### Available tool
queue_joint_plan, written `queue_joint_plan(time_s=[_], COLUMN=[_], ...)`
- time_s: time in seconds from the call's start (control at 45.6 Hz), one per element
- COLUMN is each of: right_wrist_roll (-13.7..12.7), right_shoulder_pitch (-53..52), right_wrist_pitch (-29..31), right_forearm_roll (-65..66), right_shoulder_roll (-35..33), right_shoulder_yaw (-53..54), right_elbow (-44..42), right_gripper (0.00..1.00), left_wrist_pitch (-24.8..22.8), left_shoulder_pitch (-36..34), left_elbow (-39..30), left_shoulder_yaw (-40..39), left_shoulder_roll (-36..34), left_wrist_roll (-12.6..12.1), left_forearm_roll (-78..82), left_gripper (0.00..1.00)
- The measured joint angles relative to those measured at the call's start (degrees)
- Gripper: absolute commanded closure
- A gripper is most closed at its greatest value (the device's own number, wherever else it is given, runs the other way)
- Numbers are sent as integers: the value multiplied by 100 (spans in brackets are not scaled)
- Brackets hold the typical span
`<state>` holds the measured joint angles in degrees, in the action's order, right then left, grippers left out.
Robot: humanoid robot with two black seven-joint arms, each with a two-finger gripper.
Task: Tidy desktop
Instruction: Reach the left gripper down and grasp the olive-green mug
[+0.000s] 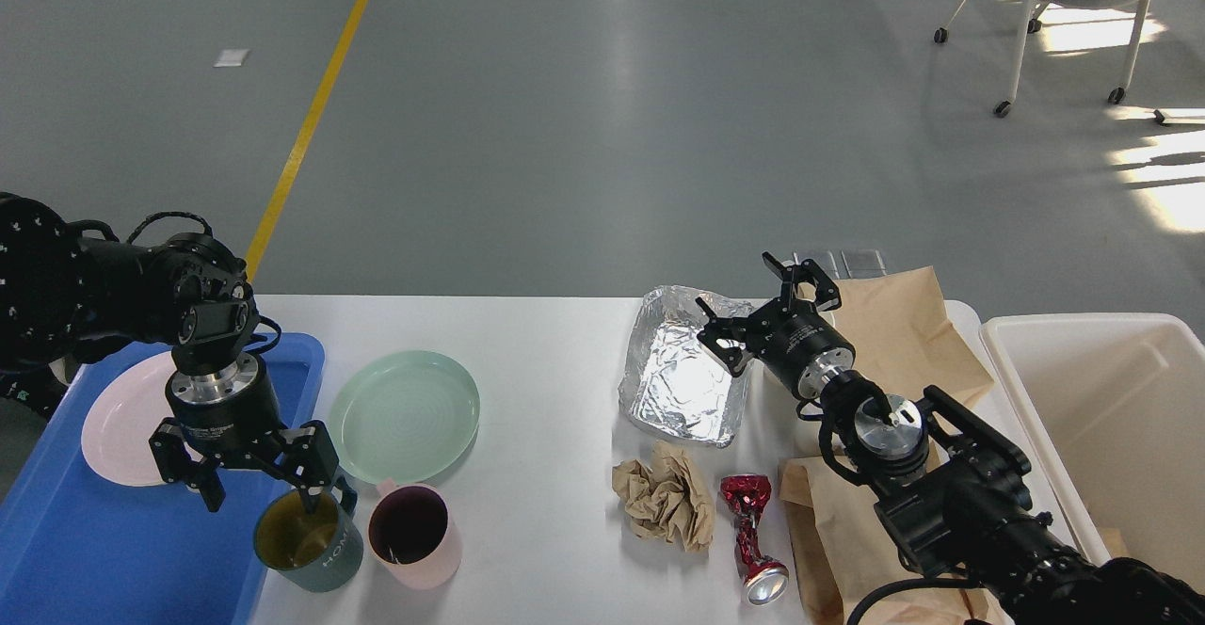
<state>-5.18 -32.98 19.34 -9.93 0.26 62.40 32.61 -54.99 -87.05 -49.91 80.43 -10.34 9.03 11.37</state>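
Beyond white desktop (546,399), grey floor (602,117).

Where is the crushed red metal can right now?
The crushed red metal can lies on the white desktop, front right, between the crumpled brown paper ball and the brown paper bag.

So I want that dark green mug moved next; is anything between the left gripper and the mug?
Nothing visible. The left gripper hangs open right at the green mug, one finger at its rim near the handle. The pink mug stands close beside it on the desktop, not in between.
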Motion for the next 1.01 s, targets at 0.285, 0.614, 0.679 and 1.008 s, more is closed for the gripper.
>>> queue_joint_plan(time_s=[0.285,0.614,0.679,1.008], right_wrist_roll=[0,0,0,0], right_shoulder_pitch=[0,0,0,0], right_wrist_pitch=[0,0,0,0], right_forearm_roll=[0,0,0,0], right_shoulder_roll=[0,0,0,0], right_shoulder_yaw=[0,0,0,0], right_elbow=[0,0,0,0], right_gripper=[0,0,0,0], left_wrist_pitch=[0,0,0,0], left_shoulder_pitch=[31,222,244,472], left_elbow=[0,127,187,545], left_shoulder_yaw=[159,295,288,217], left_shoulder_roll=[48,46,48,55], left_wrist_roll=[-27,-32,-20,-6], left_forearm_roll=[29,32,32,16], left_gripper=[4,12,13,35])
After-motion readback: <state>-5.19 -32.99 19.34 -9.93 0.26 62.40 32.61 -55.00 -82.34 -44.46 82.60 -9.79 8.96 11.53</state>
